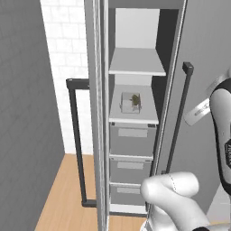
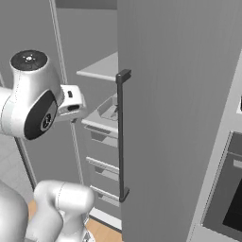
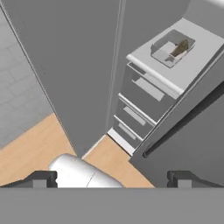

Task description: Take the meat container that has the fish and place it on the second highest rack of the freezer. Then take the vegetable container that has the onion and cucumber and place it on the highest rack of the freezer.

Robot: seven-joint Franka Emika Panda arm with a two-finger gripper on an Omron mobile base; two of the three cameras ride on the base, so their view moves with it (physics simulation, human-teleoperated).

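Note:
The freezer (image 1: 135, 63) stands open, with two white shelves above grey drawers (image 1: 131, 140). On the lower white shelf (image 1: 133, 118) rests the meat container (image 1: 125, 104), a shallow grey tray holding the dark fish (image 1: 135, 100). From the hand view, the meat container (image 3: 164, 50) with its fish (image 3: 180, 47) lies at the upper right, far from my gripper (image 3: 111, 179). The gripper is open, its tips wide apart with nothing between them. In the right base view the tray (image 2: 111, 109) peeks out beside the door edge. The vegetable container, onion and cucumber are out of view.
The left door hangs open and the right one is shut, each with a long dark bar handle (image 1: 77, 140) (image 1: 178, 122). The right door (image 2: 170, 118) stands close beside my arm. A black-fronted oven (image 2: 231, 203) sits at the far right. Wooden floor (image 1: 67, 189) lies below, and a white tiled wall (image 1: 67, 54) stands behind.

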